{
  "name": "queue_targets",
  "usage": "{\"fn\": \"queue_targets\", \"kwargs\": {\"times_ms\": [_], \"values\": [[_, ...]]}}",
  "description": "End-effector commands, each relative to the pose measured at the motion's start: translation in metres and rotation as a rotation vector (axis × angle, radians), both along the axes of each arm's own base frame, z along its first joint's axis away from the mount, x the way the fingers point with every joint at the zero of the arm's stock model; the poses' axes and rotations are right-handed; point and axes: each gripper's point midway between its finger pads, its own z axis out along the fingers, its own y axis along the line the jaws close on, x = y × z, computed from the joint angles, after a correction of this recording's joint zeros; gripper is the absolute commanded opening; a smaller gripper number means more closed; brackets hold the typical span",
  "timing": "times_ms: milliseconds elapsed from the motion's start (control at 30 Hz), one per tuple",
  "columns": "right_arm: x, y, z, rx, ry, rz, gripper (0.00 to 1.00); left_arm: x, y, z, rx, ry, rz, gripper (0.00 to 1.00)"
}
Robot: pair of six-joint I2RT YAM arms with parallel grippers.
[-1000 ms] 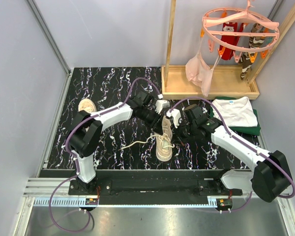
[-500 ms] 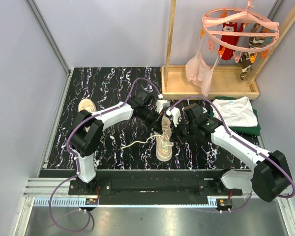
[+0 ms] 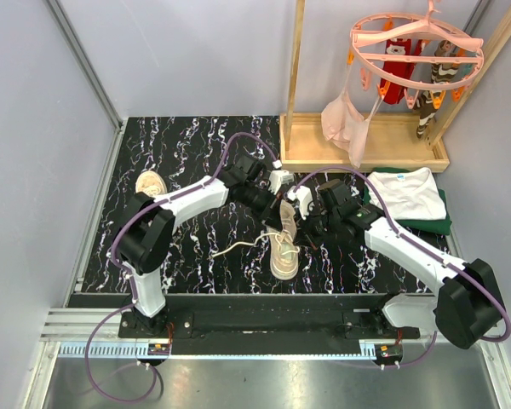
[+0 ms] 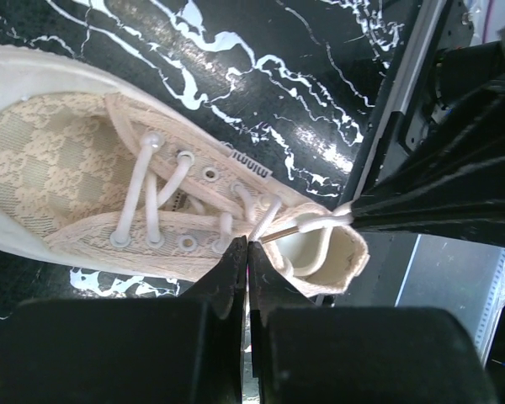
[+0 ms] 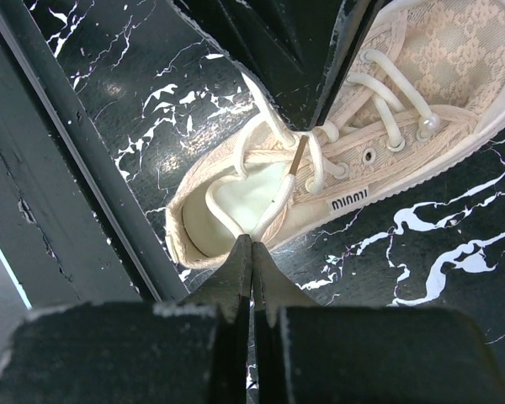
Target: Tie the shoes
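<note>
1. Both pairs of jaws are pressed fully together. The left jaws (image 4: 247,246) pinch a strand of the white laces (image 4: 143,181) at the side of the eyelet rows. The right jaws (image 5: 251,240) pinch another strand that loops over the heel opening.
2. Two arms meet over one shoe (image 3: 283,247), and their tips sit just beside each other above its heel end. In the left wrist view, one strand runs from the top eyelets to the right tips.
3. Two shoes are on the desk (image 3: 179,145). The one between the arms lies near the middle, sole down, with its toe toward the far side and its heel opening toward the near edge.
4. The second shoe (image 3: 151,182) lies well apart, near the left edge of the desk, partly hidden by the left arm.
5. One loose lace end (image 3: 234,249) trails leftward from the middle shoe across the dark marbled surface.
6. One small label (image 5: 349,200) shows on that shoe's side.
7. One wooden rack (image 3: 366,153) stands at the far right. One pink round hanger (image 3: 417,38) hangs above it, with one peach garment (image 3: 345,119) dangling from it. Several small clipped pieces hang there too, too small to count.
8. One folded white shirt (image 3: 404,192) lies on one green cloth (image 3: 439,225), just right of the right arm.
</note>
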Motion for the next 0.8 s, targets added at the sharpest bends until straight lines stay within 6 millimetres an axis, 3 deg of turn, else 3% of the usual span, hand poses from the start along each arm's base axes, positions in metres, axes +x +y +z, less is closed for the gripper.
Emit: {"fn": "queue_targets", "kwargs": {"times_ms": [0, 300, 500, 767], "values": [[0.002, 0.006, 0.006, 0.027, -0.025, 0.017, 0.00, 0.006, -0.012, 0.047, -0.119, -0.079, -0.026, 0.00], [0.002, 0.009, 0.005, 0.032, -0.020, 0.032, 0.00, 0.007, -0.009, 0.047, -0.109, -0.091, -0.017, 0.00], [-0.008, 0.004, 0.008, 0.043, -0.017, 0.031, 0.00, 0.013, -0.004, 0.043, -0.091, -0.096, 0.001, 0.00], [-0.001, 0.005, 0.006, 0.032, -0.029, 0.019, 0.00, 0.014, -0.005, 0.043, -0.098, -0.085, 0.002, 0.00]]}}
